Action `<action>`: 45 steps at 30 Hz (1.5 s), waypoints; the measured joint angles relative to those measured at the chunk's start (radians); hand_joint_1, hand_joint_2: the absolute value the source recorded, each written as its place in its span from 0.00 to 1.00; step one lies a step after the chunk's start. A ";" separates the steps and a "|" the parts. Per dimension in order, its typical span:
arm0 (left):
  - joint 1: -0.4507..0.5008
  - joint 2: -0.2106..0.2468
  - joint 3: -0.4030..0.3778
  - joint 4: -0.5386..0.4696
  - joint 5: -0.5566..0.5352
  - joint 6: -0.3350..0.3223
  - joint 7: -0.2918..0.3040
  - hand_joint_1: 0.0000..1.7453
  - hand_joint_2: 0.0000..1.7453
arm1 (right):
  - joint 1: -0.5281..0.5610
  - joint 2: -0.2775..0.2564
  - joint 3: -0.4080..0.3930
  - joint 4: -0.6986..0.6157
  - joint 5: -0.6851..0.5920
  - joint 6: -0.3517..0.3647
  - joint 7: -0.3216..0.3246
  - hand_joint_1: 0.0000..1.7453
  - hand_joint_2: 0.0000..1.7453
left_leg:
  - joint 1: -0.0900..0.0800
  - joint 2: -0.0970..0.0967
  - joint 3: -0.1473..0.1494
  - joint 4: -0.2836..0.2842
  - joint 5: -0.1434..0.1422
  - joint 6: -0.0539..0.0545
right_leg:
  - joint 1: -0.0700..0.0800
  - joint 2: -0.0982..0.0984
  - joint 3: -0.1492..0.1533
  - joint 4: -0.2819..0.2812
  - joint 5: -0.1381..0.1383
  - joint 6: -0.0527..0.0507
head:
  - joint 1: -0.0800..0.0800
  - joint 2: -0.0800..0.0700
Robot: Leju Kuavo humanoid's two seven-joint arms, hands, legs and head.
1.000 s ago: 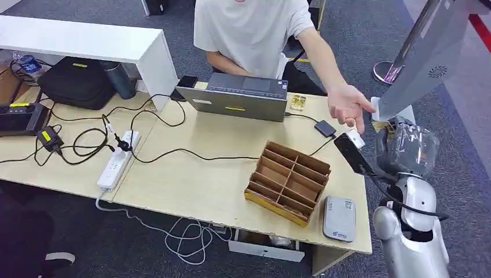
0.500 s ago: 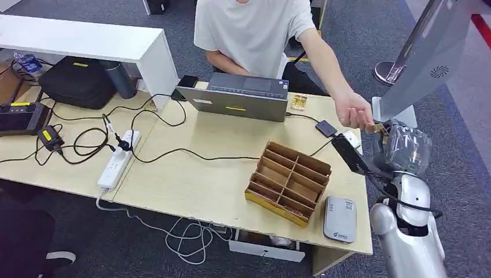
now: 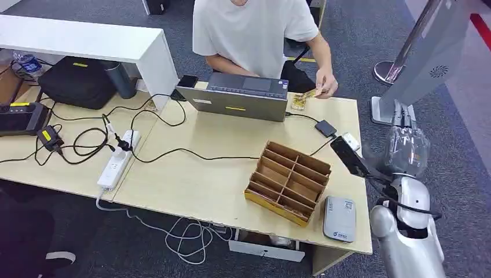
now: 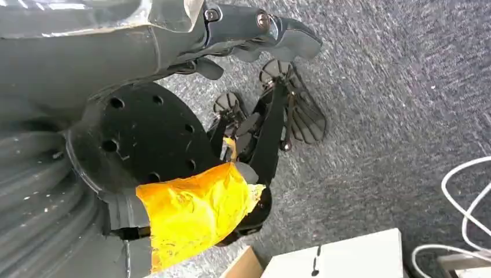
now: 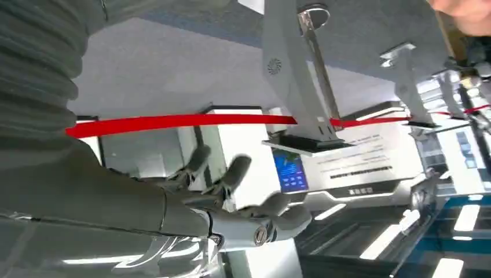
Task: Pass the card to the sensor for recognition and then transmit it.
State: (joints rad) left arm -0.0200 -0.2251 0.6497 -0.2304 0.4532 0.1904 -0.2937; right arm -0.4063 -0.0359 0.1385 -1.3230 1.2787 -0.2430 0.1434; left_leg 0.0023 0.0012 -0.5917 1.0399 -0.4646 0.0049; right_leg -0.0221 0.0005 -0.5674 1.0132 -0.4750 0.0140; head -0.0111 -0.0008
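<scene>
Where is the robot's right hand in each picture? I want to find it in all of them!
Head view: the right hand is at the right edge, past the table's end, fingers up and apart, holding nothing.
Right wrist view: it reaches in from the left, low in the picture.
Left wrist view: this camera faces down at the grey carpet.
Shared landmark: the tall grey stand just beyond the hand, also in the right wrist view.

On the tabletop (image 3: 191, 185), the laptop (image 3: 240, 96) sits behind the divider tray (image 3: 288, 182); the power strip (image 3: 117, 160) lies to the tray's left, the card reader (image 3: 339, 218) at its front right.
</scene>
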 joint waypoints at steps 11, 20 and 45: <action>0.001 -0.010 0.000 0.000 0.029 -0.022 -0.005 0.00 1.00 | 0.277 0.009 0.087 -0.327 -0.001 -0.045 -0.099 0.00 1.00 | 0.000 -0.001 -0.002 -0.001 -0.001 0.000 | 0.000 -0.001 -0.001 0.000 -0.001 0.000 | 0.000 0.000; 0.000 -0.014 0.000 0.004 0.024 -0.021 0.001 0.00 1.00 | 0.526 0.010 0.201 -0.563 0.019 -0.064 -0.127 0.00 1.00 | 0.000 0.000 -0.002 -0.001 -0.002 0.000 | 0.000 -0.001 -0.002 0.000 -0.002 0.000 | 0.000 0.000; -0.002 -0.014 0.000 0.006 -0.018 -0.031 0.056 0.00 1.00 | 0.553 0.024 0.362 -0.364 -0.111 -0.209 -0.081 0.00 1.00 | 0.000 0.000 -0.002 -0.001 -0.001 0.000 | 0.000 0.000 -0.002 0.000 -0.001 -0.001 | 0.000 0.000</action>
State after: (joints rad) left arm -0.0221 -0.2388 0.6497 -0.2243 0.4353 0.1595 -0.2373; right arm 0.1468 -0.0118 0.5009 -1.6872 1.1677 -0.4521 0.0622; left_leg 0.0027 0.0013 -0.5934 1.0389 -0.4657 0.0047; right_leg -0.0218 0.0001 -0.5690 1.0129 -0.4761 0.0134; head -0.0114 -0.0008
